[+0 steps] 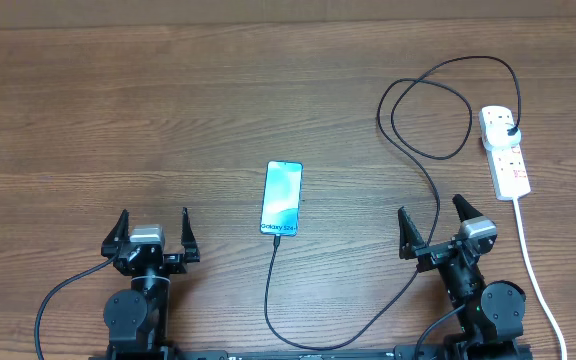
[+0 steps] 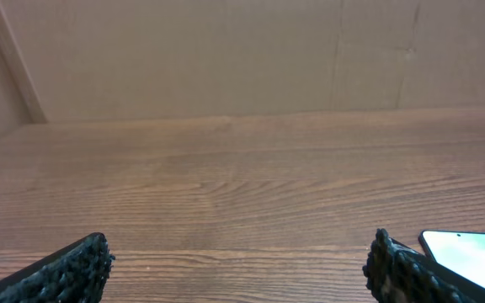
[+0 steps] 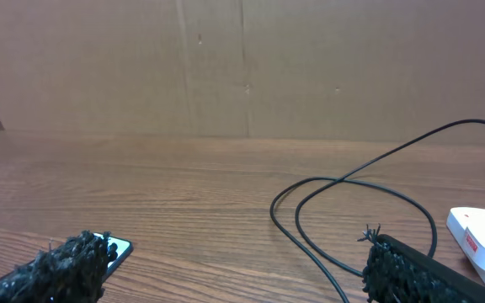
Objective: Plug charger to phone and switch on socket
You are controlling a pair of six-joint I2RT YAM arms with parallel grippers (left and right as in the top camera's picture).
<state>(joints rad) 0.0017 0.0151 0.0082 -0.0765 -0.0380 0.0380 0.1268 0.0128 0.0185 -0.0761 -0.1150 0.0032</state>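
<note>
The phone (image 1: 281, 198) lies face up at the table's middle, its light blue screen lit. The black charger cable (image 1: 420, 150) runs from its black plug (image 1: 509, 131) in the white socket strip (image 1: 504, 150) at the right, loops, passes the right arm and curves to the phone's near end, where its tip (image 1: 277, 239) sits at the port. My left gripper (image 1: 154, 238) is open and empty, left of the phone. My right gripper (image 1: 438, 230) is open and empty, between phone and socket. The phone's corner shows in the left wrist view (image 2: 470, 252) and the right wrist view (image 3: 118, 249).
The socket's thick white cord (image 1: 533, 265) runs down the right side toward the front edge, close to the right arm. A brown cardboard wall (image 3: 242, 67) stands behind the wooden table (image 1: 168, 120). The cable loop (image 3: 352, 210) lies just ahead of my right gripper.
</note>
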